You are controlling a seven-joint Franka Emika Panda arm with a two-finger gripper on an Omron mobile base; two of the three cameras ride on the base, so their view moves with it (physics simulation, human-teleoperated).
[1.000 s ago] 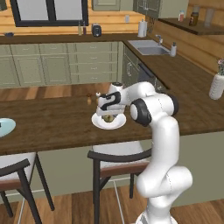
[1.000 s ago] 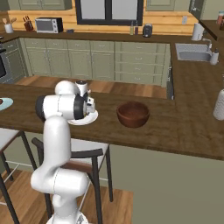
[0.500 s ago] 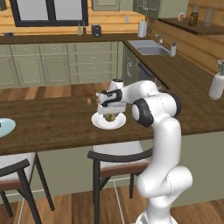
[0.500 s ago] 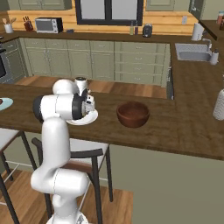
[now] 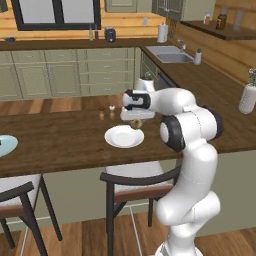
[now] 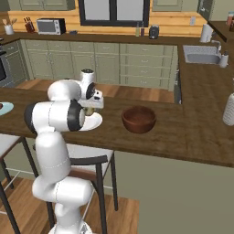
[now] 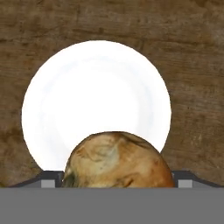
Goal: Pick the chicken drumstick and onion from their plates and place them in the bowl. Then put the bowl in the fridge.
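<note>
The pincer [image 5: 135, 121] hangs just above the white plate [image 5: 123, 136], on the side of that plate toward the arm's elbow, and the onion [image 5: 135, 123] sits between its two fingers. In the hand view the onion [image 7: 118, 160] fills the lower middle, with a dark fingertip [image 7: 183, 177] flanking it on either side and touching its flanks, so the pincer stands wide and holds the onion. Behind the onion in that view the white plate [image 7: 94, 98] lies bare on the brown wooden table [image 7: 192, 65]; the onion appears raised off the plate rather than resting on it, as the left base view shows a small gap between it and the plate's surface.

From the right base view the pincer [image 6: 90, 109] is over the near rim of the white plate [image 6: 93, 122], partly hidden by the arm's elbow joint. The bowl [image 6: 139, 119] stands on the table [image 6: 183, 137] to the right of the white plate, near it but apart, with nothing inside that can be seen.

Far to the left of the white plate, at the picture's edge, lies the light blue plate [image 6: 5, 108] with the reddish chicken drumstick [image 6: 1, 106] on it.
</note>
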